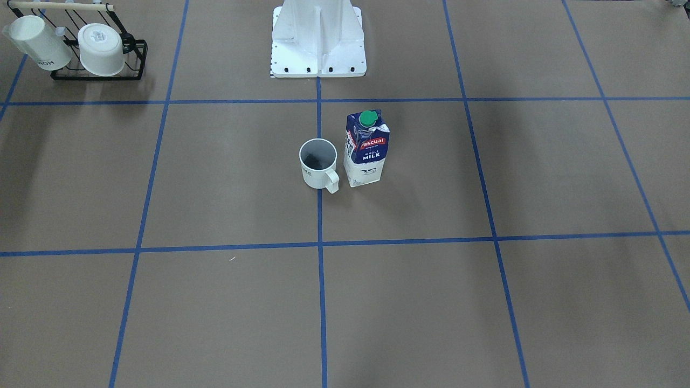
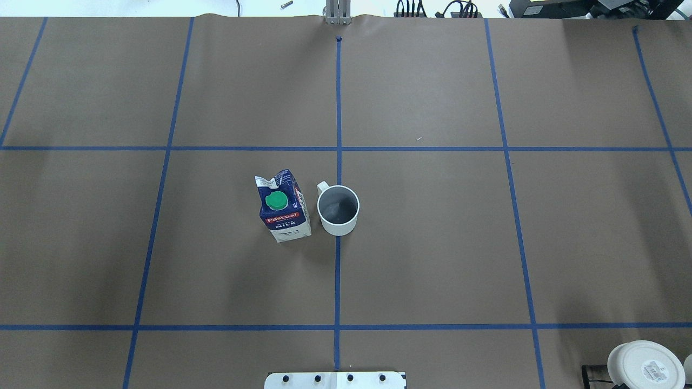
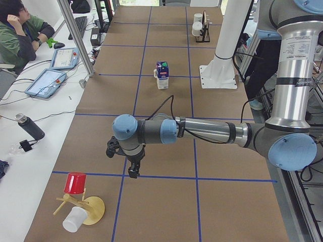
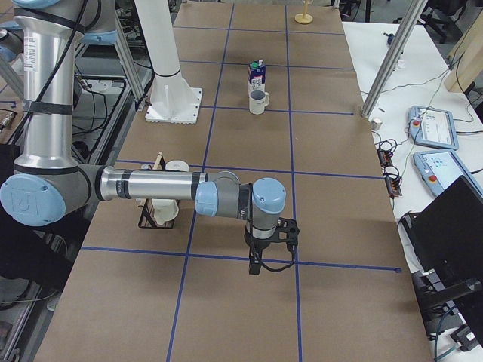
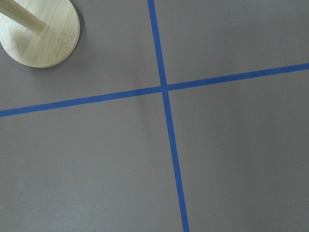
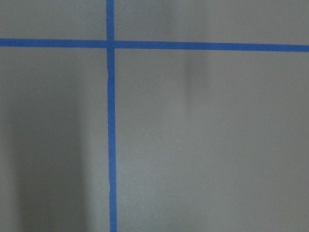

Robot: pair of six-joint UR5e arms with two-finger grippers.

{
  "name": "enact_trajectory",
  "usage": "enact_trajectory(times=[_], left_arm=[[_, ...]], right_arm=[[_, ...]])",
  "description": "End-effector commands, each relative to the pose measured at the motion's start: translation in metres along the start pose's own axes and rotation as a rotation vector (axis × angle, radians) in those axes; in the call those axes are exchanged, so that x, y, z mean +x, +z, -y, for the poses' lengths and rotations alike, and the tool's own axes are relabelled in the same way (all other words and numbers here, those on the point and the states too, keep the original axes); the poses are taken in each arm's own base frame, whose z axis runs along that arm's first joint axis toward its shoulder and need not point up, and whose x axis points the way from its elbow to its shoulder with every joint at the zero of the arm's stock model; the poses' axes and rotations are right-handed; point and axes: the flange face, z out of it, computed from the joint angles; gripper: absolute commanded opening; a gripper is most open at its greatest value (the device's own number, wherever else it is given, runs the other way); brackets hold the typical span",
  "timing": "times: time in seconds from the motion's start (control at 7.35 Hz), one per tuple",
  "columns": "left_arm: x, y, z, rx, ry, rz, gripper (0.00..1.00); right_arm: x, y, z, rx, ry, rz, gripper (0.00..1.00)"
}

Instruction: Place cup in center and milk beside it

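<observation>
The cup [image 1: 318, 164], a small white mug with a grey inside, stands upright on the lengthwise tape line in the center [image 1: 259, 178] of the brown tabletop. The milk [image 1: 366, 151], a blue and white carton with a green cap, stands upright right beside it, a small gap between them. Both also show in the overhead view, the cup [image 2: 338, 209] on the line and the milk [image 2: 284, 208] to its left. My left gripper [image 3: 132, 174] hangs far from them over a tape crossing; I cannot tell whether it is open. My right gripper [image 4: 256, 268] hangs far off at the other end; likewise I cannot tell.
A black wire rack [image 1: 135, 59] with two white cups sits near the robot base [image 1: 318, 40]. A wooden stand [image 3: 91, 209] with a red cup and a white cup stands near the left gripper; its round base shows in the left wrist view [image 5: 41, 31]. An operator [image 3: 20, 30] sits at a side desk.
</observation>
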Motion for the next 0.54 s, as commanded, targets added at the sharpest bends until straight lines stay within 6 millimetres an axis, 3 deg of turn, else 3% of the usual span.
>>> enact_trajectory(times=[0.0, 0.41], left_arm=[[-0.0012, 0.0018, -0.0035, -0.003, -0.003, 0.000, 0.98], [0.0026, -0.0060, -0.0026, 0.004, 0.011, 0.042, 0.98]], right_arm=[[0.0011, 0.0017, -0.0028, -0.004, 0.002, 0.000, 1.00], [0.0023, 0.0035, -0.0038, -0.007, 0.003, 0.001, 1.00]])
